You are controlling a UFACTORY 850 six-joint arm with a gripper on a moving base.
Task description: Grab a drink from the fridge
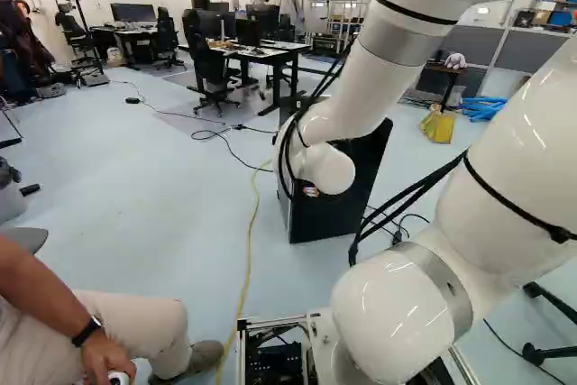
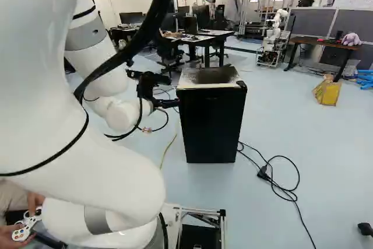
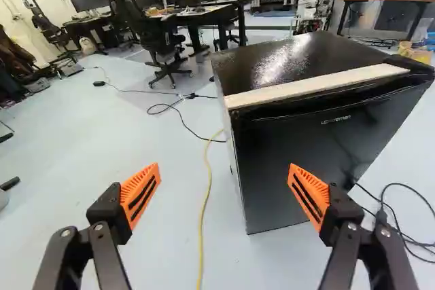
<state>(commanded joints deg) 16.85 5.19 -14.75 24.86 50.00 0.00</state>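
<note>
Well, expect slick, rigid heft from the black fridge (image 2: 211,125), centre of the right base view; hook its left door edge (image 3: 245,174) with the wide-spread, empty pincer (image 3: 224,166).

A robotics lab, by the look of another robot (image 2: 273,40), desks (image 2: 201,39), monitors (image 2: 201,14) and rolling office chairs (image 3: 163,32).

Left base view: arm (image 1: 370,65) hides most of fridge (image 2: 211,126) top, all of gripper (image 2: 172,91); top and right edges crop arm. Fridge interior hidden behind door. Right base view: fingertip contact with fridge side unclear, maybe just near. Person (image 1: 135,322) cropped at left edge, head out of view. Other robot (image 2: 272,36) too small for detail.
</note>
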